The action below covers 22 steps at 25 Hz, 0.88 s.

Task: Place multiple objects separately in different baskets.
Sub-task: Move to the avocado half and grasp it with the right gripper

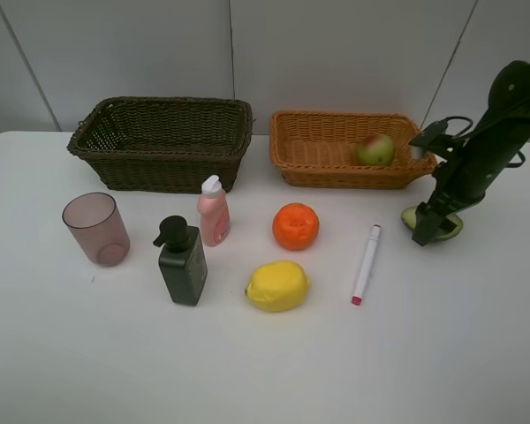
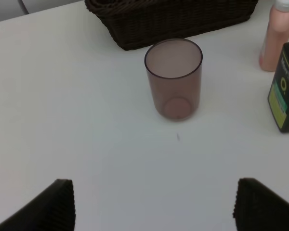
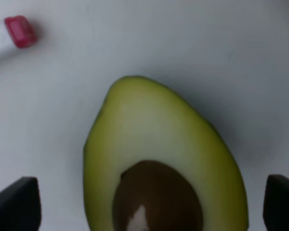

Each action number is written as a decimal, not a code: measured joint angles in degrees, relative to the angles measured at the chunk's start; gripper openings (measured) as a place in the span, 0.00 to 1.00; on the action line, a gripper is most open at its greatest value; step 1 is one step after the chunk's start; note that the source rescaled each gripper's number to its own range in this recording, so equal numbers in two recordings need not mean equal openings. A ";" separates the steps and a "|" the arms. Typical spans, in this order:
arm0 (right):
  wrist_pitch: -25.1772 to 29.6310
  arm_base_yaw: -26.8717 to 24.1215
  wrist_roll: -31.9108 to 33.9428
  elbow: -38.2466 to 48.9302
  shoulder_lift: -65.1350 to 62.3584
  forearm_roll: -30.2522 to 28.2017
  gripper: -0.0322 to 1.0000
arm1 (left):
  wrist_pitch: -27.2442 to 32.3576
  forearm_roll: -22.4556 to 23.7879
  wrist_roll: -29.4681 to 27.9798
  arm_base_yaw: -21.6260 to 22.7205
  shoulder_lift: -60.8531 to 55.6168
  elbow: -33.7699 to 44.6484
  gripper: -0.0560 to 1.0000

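The right jaws, released wide, flank the halved avocado, pit-up at three o'clock on the surface; the left jaws hang released too. The grasp seems in hand: next, clench, lift, and carry it toward eleven o'clock into the orange-tan basket holding the apple.
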 joint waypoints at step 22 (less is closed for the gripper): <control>-2.62 0.00 0.00 0.00 1.23 4.64 0.97 | 0.00 0.00 0.00 0.00 0.00 0.00 0.89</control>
